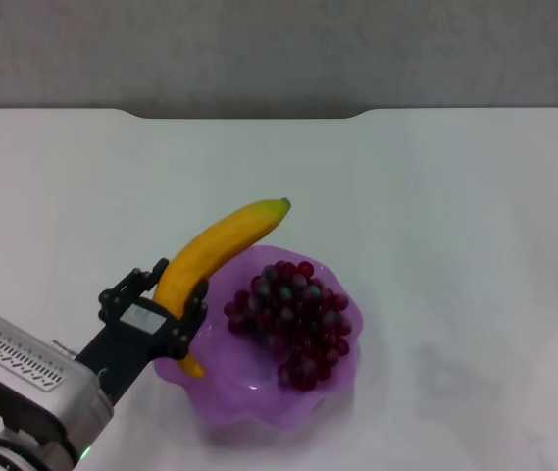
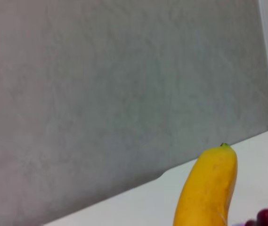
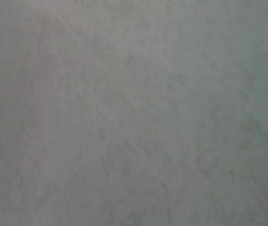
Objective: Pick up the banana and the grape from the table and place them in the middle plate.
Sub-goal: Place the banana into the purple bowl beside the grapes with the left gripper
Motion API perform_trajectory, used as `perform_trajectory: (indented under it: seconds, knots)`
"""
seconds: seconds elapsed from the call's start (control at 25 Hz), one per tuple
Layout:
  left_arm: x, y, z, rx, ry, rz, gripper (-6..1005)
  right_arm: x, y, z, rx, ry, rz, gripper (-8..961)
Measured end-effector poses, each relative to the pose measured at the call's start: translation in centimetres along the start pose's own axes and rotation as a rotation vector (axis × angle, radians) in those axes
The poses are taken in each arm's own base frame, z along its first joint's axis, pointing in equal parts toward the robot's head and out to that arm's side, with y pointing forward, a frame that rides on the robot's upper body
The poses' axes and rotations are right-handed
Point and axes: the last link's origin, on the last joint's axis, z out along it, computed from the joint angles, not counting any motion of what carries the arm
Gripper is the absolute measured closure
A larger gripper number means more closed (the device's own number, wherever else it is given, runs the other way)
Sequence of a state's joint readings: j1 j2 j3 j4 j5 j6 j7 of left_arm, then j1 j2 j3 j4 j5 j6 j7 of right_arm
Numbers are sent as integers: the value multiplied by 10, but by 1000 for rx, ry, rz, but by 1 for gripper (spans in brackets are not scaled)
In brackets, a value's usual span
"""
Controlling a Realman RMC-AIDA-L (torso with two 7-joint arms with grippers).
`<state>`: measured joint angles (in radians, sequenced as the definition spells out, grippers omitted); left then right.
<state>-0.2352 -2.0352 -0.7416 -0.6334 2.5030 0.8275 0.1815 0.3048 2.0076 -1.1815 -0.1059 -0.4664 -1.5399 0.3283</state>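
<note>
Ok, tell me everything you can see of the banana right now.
The banana is one curved, smooth yellow-orange fruit with a small greenish tip pointing toward the far edge of the table. The left gripper is shut on its lower part, holding it tilted. Its near end lies over the near-left rim of the middle plate, beside the grape; contact there is unclear.

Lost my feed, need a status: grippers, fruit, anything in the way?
Left gripper shut on banana, over the plate rim. Right gripper out of view. Grapes in plate. Nothing else on the table.
</note>
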Motion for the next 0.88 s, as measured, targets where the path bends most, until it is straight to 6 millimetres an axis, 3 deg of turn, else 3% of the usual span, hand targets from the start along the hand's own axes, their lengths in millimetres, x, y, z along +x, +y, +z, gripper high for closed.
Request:
perform_trajectory:
  seconds: [0.12, 0.64, 0.88]
  knots:
    - [-4, 0, -3, 2, -15, -11, 427, 0, 0, 0, 3, -2, 0, 953]
    - [-4, 36, -2, -165, -12, 76, 382, -1, -1, 0, 6, -6, 0, 953]
    - [2, 38, 2, -161, 5, 88, 361, -1, -1, 0, 6, -7, -1, 953]
